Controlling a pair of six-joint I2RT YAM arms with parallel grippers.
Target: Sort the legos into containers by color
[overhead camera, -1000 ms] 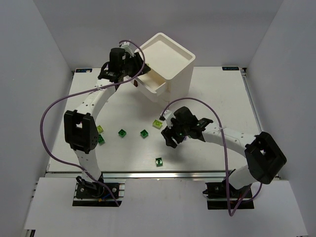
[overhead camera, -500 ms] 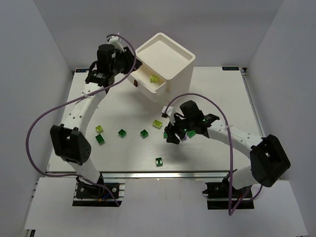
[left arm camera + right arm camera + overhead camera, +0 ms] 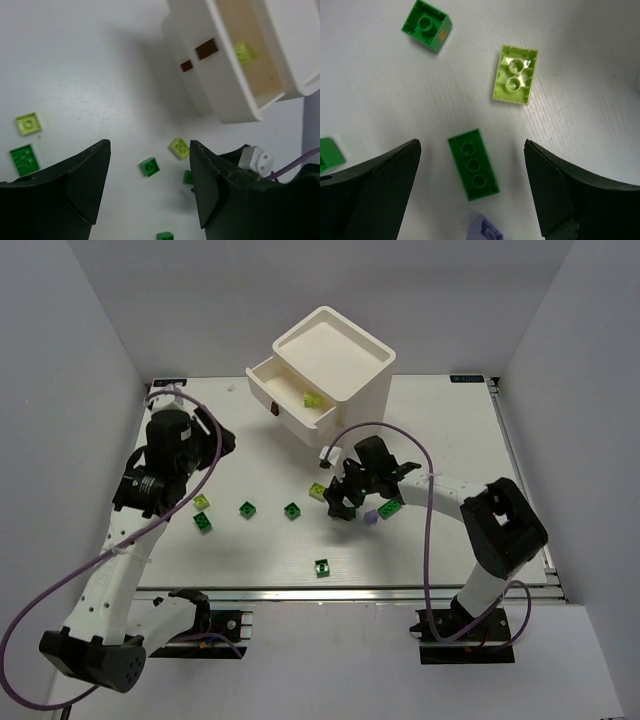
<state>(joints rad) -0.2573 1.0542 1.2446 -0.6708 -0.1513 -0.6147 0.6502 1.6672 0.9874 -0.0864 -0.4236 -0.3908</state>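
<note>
The white cabinet (image 3: 340,360) has its top drawer (image 3: 262,380) pulled out, with one lime lego (image 3: 313,400) inside; the left wrist view shows this drawer (image 3: 227,82) and its lime lego (image 3: 246,51) too. Loose legos lie on the table: green (image 3: 247,508), green (image 3: 292,510), lime (image 3: 318,490), lavender (image 3: 369,515). My right gripper (image 3: 343,502) hangs open low over a dark green lego (image 3: 473,171), which lies studs down between the fingers, untouched. A lime lego (image 3: 515,81) lies just beyond it. My left gripper (image 3: 215,445) is open and empty, left of the drawer.
More legos lie at the left: lime (image 3: 201,502) and green (image 3: 203,522). One green lego (image 3: 322,566) sits near the front edge, another (image 3: 390,508) right of my right gripper. Two drawer pulls (image 3: 205,49) show in the left wrist view.
My left arm pulled back from the open drawer toward the left, leaving a lime lego inside, and its gripper opened wider. My right gripper shifted slightly and opened wide over the green lego.
</note>
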